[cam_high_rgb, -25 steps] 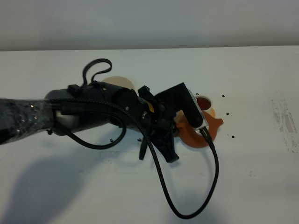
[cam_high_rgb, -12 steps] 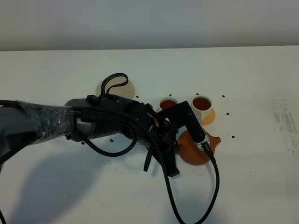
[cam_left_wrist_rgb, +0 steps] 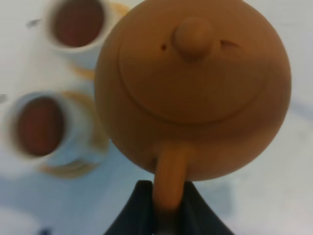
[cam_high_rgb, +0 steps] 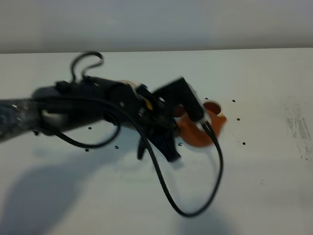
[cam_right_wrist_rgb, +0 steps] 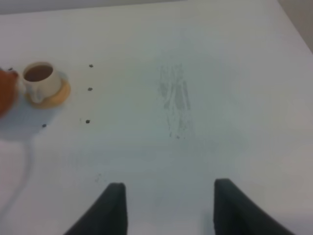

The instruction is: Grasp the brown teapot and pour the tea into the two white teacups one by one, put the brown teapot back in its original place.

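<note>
Left wrist view: we find left pincer (cam_left_wrist_rgb: pixel 164 208) clamped on teapot (cam_left_wrist_rgb: pixel 193 90) handle, lifted beyond filled cups (cam_left_wrist_rgb: pixel 41 125), presumably for return.

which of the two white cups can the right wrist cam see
Only one teacup, tea-filled on its orange saucer, beside the small dark specks. The other teacup appears in the left wrist view.
</note>
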